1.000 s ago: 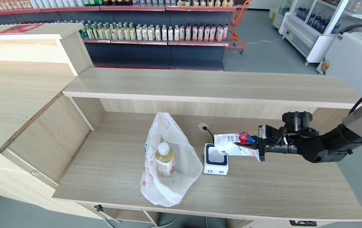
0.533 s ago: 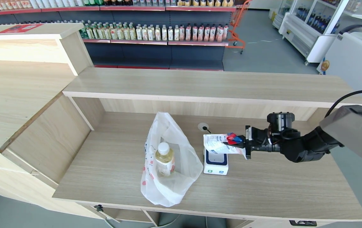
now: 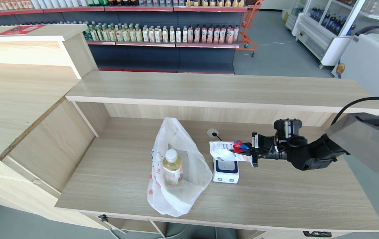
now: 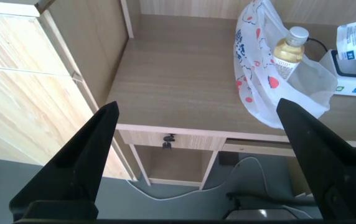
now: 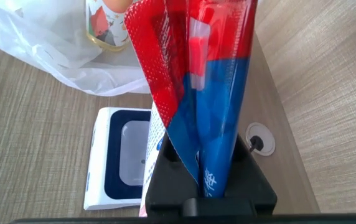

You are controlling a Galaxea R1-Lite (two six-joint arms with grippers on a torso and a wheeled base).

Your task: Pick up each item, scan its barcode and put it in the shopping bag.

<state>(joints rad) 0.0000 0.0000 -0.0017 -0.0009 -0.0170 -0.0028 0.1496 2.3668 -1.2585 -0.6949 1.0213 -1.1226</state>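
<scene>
Packet [image 3: 223, 150] is up in the air, pinched at its red-and-blue end by the right end effector [image 3: 243, 148], whose fingers are clamped tight on the crimped seal. From that grip the packet sticks out toward the robot's left, roughly level, with white printed film showing on top. Its free end hangs over the far part of the scanner [image 3: 225, 171], clear of it and not touching.

From the right wrist, the scanner's window sits to the left of the packet, face up. The scanner rests on the bench [image 3: 292, 199], just beside the bag [image 3: 192, 186]. That white plastic bag stands open on the bench to the scanner's left, with a bottle [image 3: 172, 169] upright inside, pale cap on top. A cable runs from the scanner to a round port [image 3: 212, 132] in the bench behind it.

Over to the left end effector [image 4: 196, 109]: fingers spread wide with nothing between them, out off the near edge of the bench, well apart from packet and bag.
</scene>
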